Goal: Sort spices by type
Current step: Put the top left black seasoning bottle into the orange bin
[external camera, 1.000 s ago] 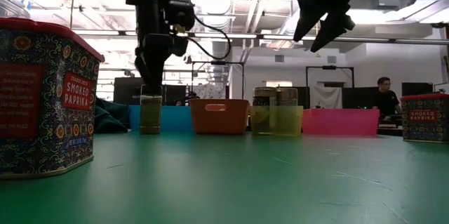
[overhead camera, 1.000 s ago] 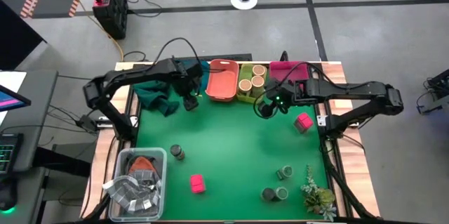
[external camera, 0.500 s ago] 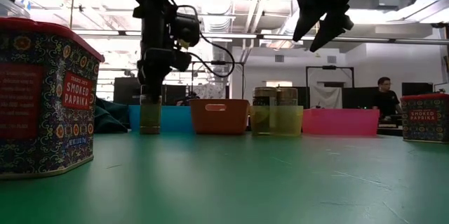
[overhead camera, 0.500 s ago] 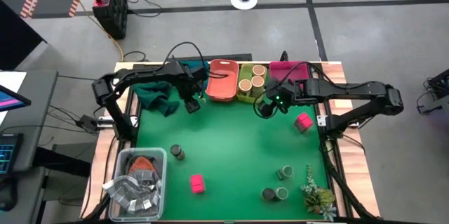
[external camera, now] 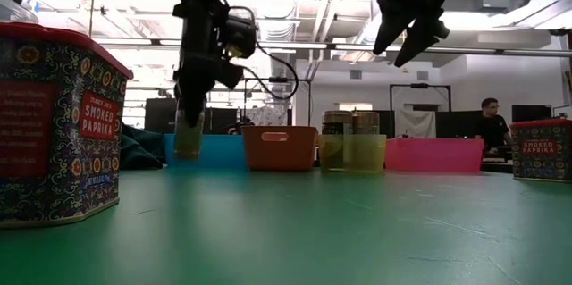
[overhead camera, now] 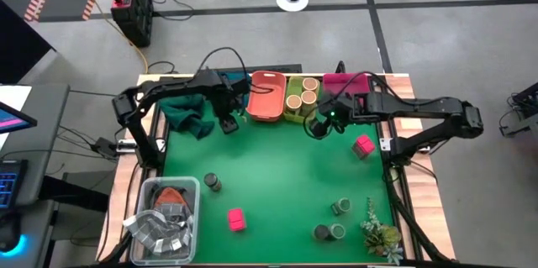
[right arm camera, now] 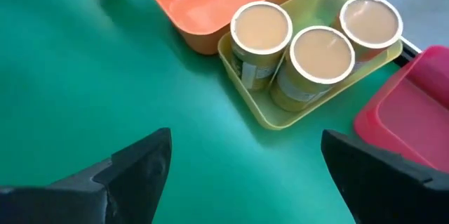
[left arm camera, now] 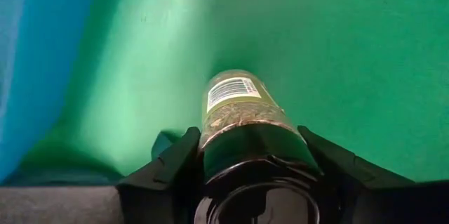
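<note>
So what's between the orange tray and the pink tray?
The yellow-green tray sits between the orange tray and the pink tray, holding three tan-topped spice cylinders. The right wrist view shows it best.

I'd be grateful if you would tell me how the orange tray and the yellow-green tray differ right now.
The orange tray is empty; the yellow-green tray holds three tan-topped cylinders. The orange one is opaque, while the yellow-green one is see-through, its contents showing through the wall in the low view. Both stand side by side at the far edge of the green mat.
</note>
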